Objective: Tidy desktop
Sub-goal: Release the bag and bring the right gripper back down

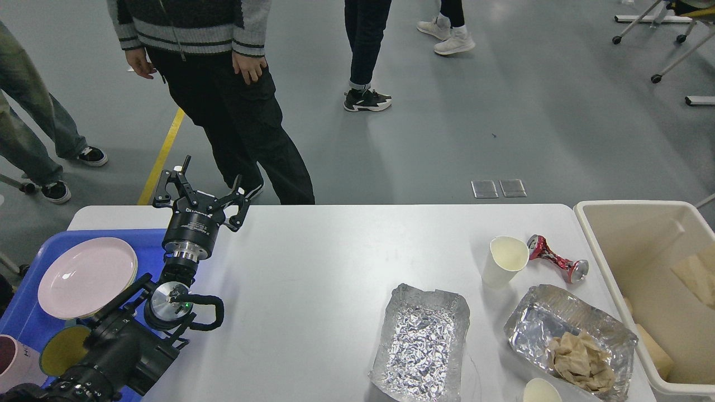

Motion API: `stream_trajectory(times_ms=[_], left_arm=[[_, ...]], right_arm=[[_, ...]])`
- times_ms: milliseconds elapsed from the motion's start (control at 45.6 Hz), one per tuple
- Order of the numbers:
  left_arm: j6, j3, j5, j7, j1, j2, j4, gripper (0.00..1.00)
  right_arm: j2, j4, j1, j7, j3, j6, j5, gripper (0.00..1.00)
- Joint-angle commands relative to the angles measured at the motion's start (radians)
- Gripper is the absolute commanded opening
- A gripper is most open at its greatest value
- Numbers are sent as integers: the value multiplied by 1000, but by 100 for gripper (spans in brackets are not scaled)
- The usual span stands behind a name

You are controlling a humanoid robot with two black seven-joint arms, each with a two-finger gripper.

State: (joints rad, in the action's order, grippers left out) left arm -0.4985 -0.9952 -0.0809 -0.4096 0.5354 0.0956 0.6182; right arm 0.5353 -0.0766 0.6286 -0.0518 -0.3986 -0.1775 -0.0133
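Your left gripper (199,196) hovered, jaws spread and empty, over the surface (313,268), which filled the near view. Right gripper out of frame. The upright cup (504,261) at right risked tipping if clipped; the can (557,258) might have rolled.

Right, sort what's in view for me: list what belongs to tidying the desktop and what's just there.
Part of the job:
- desktop
- empty foil tray
- foil tray with crumpled paper
- paper cup
- second paper cup at the near edge
- crushed red can
- beige bin
- blue tray with pink plate
- left gripper, open

Just there:
- people standing on the floor
- yellow floor line
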Motion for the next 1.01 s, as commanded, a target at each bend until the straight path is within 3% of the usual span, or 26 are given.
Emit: stream_trajectory(times_ms=[0,438,680,745,987], left_arm=[[0,0,0,0,0,1,0,96],[0,1,0,0,0,0,0,96],[0,0,0,0,0,1,0,96],[0,1,0,0,0,0,0,96],[0,1,1,0,0,1,0,96]], right_arm=[[-48,49,-50,0,3,-2,6,100],[-51,49,-33,-7,12,9,6,100],[-58,44,103,-8,20,58,7,100],[-58,43,175,-8,20,130,7,100],[-35,46,476,-7,26,561,21,100]])
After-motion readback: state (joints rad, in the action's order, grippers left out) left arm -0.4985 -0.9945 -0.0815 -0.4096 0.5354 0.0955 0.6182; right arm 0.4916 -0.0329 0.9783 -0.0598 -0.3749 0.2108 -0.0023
